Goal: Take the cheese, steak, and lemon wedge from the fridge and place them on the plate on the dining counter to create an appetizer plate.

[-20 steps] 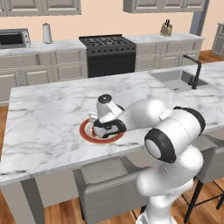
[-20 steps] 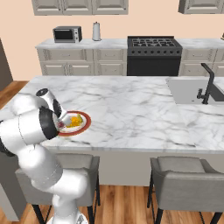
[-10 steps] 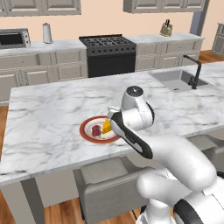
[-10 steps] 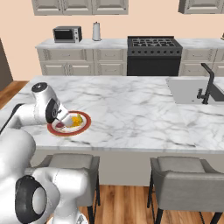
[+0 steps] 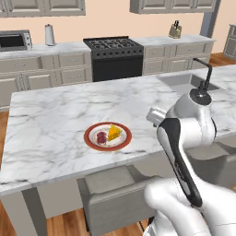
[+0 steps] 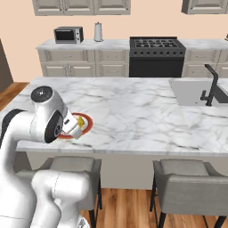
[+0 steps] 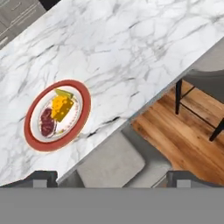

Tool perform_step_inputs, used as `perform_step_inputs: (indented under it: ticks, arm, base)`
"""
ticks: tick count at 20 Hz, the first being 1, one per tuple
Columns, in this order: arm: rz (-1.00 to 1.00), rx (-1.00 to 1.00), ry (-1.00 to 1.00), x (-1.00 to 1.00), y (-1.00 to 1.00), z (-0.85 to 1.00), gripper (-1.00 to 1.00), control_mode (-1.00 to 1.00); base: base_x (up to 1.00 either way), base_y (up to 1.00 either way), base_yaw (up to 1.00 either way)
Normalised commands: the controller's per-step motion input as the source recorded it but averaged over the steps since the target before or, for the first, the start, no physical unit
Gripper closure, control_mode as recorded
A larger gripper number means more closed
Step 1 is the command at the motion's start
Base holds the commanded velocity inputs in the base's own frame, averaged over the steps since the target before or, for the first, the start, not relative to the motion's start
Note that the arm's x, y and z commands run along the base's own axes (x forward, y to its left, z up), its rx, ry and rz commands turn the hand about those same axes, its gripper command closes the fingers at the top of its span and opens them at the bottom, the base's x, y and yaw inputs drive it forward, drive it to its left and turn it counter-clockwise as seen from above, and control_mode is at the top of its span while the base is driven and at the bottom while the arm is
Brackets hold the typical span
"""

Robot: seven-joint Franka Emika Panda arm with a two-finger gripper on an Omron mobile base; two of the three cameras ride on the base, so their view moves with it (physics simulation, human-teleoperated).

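Note:
The plate (image 7: pixel 84 105), white with a red-brown rim, lies on the dining counter (image 7: pixel 131 48) near its front edge. On it sit the dark red steak (image 7: pixel 47 122), the orange-yellow cheese (image 7: pixel 60 107) and, just beyond the cheese, a thin lemon wedge (image 7: pixel 64 93). The left base view shows the same plate (image 5: pixel 123 143) with steak (image 5: pixel 101 137) and cheese (image 5: pixel 114 132). My gripper (image 7: pixel 113 179) is open and empty, raised well above the counter's front edge, off to the plate's right. The fridge is out of view.
Grey stools (image 7: pixel 111 164) (image 5: pixel 110 184) (image 6: pixel 182 178) stand under the counter's front edge, over a wooden floor. An inset sink (image 5: pixel 182 82) with a black faucet (image 5: pixel 206 73) is at the counter's right end. A black stove (image 5: pixel 113 48) stands against the back wall.
The arm has swung up and away from the plate, toward the counter's front edge and right. The food stays on the plate. The jaws remain open.

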Motion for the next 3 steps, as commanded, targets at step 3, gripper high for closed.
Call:
perform_step_inputs:
  ticks: [3]
  arm:
    - [-0.05, 0.09, -0.15, -1.00, -0.67, 0.71, -1.00, -1.00]
  base:
    - [0.00, 0.00, 0.00]
